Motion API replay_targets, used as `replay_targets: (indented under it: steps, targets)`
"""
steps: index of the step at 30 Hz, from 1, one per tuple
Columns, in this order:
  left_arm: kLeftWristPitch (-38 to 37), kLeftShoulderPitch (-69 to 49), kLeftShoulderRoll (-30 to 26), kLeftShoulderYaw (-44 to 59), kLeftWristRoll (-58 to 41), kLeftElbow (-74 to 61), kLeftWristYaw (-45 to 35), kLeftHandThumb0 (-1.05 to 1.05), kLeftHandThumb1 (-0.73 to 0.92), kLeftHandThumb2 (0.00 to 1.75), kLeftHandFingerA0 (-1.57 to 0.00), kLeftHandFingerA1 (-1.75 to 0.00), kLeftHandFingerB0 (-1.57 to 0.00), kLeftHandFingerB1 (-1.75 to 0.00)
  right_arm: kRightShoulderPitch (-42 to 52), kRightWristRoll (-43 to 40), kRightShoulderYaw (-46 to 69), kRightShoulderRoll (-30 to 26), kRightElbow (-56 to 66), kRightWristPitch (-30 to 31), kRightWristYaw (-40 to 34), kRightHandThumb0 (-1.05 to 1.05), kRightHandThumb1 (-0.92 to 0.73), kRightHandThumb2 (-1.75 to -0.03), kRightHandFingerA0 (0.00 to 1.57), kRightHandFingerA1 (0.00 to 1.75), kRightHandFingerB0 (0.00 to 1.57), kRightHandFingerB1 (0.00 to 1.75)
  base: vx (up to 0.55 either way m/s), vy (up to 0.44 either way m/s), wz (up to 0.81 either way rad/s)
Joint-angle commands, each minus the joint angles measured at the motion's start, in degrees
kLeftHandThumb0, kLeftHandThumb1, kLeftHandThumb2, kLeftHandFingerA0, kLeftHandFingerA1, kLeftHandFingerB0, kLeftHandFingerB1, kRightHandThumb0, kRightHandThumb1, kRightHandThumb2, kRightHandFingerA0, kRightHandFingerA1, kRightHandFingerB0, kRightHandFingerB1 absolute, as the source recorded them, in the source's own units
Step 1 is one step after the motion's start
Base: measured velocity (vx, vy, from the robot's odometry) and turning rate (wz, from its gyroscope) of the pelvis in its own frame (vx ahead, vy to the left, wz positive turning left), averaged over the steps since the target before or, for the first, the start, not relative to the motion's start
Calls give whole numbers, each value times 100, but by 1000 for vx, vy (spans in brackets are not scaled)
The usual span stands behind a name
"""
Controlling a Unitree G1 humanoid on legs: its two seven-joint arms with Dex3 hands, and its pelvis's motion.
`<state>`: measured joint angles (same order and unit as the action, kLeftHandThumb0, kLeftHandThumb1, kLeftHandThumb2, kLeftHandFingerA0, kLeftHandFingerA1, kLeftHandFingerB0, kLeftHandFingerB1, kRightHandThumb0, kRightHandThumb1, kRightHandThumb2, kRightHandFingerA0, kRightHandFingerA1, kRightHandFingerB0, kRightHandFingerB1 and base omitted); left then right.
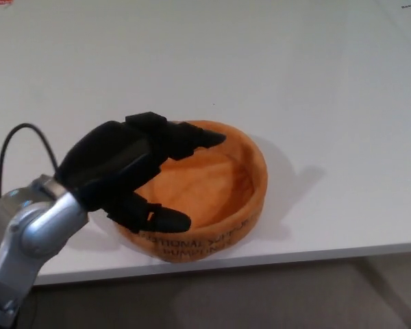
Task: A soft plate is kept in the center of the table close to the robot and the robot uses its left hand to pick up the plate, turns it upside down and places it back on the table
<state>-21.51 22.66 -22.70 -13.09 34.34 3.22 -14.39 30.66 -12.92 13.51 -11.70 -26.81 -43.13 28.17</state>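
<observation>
- My left hand [127, 171] is in the head view, entering from the lower left on a silver forearm [27, 236], with a thin black cable [20, 137] looping up behind the wrist.
- The hand sits over the left part of the soft plate [219, 185], covering that side of its rim.
- Finger state: my two fingers [192, 137] reach across the far-left rim and point toward the plate's middle; my thumb [161, 218] lies lower, over the near-left rim. The digits stand clearly apart from each other.
- I cannot tell from this view whether fingers or thumb press on the fabric. No part of the rim is visibly pinched between them, and the plate does not look lifted.
- The soft plate is orange, round, with a raised padded wall and a lighter orange inner floor. It stands right way up, opening facing upward.
- Dark lettering runs along the near outer wall; it is too blurred to read in full.
- The plate rests on the white table [294, 82], near the front edge and roughly central across its width. Its shadow falls to the right on the tabletop.
- A strip of grey floor [260, 295] shows below the table's front edge.
- My right hand does not appear in the view.
</observation>
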Motion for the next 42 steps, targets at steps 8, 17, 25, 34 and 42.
replay_targets:
  steps: [8, 17, 25, 34, 42]
  targets:
    - [594, 294, -30, -613, 818, 613, 207, -105, 62, 62, -32, -39, -28, -29, -40, 72, -4, -107, 130, 185, -109, -62, -91, -67, 41, 46, 25, 30, 0, 0, 0]
    - [588, 152, -191, -924, 1054, 788, 233, -105, 66, 62, -34, -36, -28, -29, 9, 101, -14, -101, 236, 309, -161, -58, -92, -68, 42, 46, 25, 31, 0, 0, 0]
    - [648, 81, -296, -1158, 862, 489, -427, -105, 53, 98, -29, -43, -24, -37, 30, 78, -11, -94, 268, 347, -135, -55, -92, -68, 41, 47, 25, 31, 0, 0, 0]
    - [737, 103, -357, -1544, 1217, 589, -547, -105, 53, 97, -29, -41, -25, -37, -6, 47, -10, -92, 345, 488, -154, -57, -92, -68, 42, 46, 26, 31, 0, 0, 0]
    - [1448, 39, -467, -2163, 2922, 561, 195, -73, 55, 90, -47, -52, -35, -47, 27, 95, 5, -118, 319, 421, -138, -60, -91, -68, 41, 45, 25, 31, 0, 0, 0]
